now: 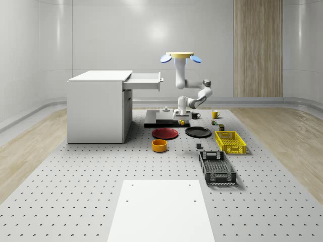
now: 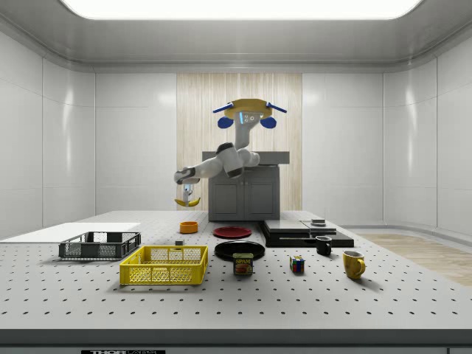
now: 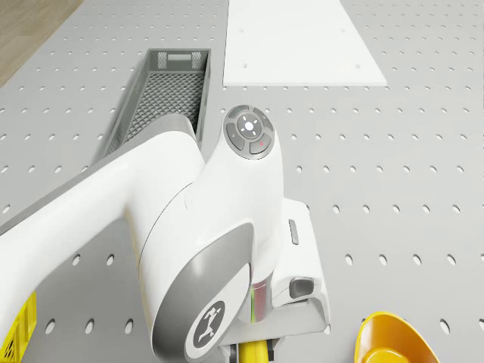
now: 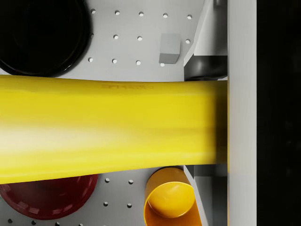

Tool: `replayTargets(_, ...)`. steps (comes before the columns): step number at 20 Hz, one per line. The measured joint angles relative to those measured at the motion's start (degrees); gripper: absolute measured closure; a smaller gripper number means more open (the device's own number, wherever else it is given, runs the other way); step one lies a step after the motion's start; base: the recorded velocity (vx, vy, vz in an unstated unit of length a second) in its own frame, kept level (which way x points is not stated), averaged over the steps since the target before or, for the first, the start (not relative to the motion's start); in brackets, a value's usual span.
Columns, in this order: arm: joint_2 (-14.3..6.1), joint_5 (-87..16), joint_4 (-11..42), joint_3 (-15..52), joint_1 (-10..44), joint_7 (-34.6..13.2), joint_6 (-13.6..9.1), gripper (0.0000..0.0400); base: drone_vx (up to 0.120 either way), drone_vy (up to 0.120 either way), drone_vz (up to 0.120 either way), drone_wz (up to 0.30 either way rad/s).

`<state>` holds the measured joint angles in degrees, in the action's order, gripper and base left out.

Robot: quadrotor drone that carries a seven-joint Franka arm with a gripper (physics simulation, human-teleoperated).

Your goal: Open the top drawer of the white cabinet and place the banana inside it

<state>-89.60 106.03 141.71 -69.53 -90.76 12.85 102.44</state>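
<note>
I hover with my drone body [image 1: 180, 55] in the upper middle of the whole-scene view, above the perforated table [image 1: 75, 191] and just to the right of the white cabinet [image 1: 96, 108]. Its top drawer [image 1: 145, 80] is already pulled out, a shallow white tray open toward me.

My gripper [image 2: 187, 195] hangs low on the bent arm and is closed on the banana [image 2: 187, 200], which I hold by its middle, so both curved ends show below the fingers in the side view. In the wrist view the banana [image 4: 108, 129] is a smooth, bright yellow band across the middle of the frame. I think I hold it crosswise so that it stays balanced and can lie flat in the drawer.

Under it lie a flat red plate [image 4: 47, 197] at lower left, a round orange bowl [image 4: 170, 200] at lower centre and a black plate [image 4: 42, 35] at upper left. I judge that the drawer is well above my gripper, so the next step needs a lift.
</note>
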Motion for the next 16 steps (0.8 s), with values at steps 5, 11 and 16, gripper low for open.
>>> replayTargets(5, -0.3, -0.2, 0.0, 0.0, -0.1, 0.1, 0.3, 0.0208, -0.12, 0.0, 0.12, 0.0)
replayTargets(11, -0.6, -0.3, 0.0, 0.1, -0.2, 0.1, 0.6, 0.0208, -0.12, 0.0, 0.12, 0.0)
replayTargets(16, -0.8, -0.4, 0.0, 0.1, -0.3, 0.2, 0.8, 0.0208, -0.12, 0.0, 0.12, 0.0)
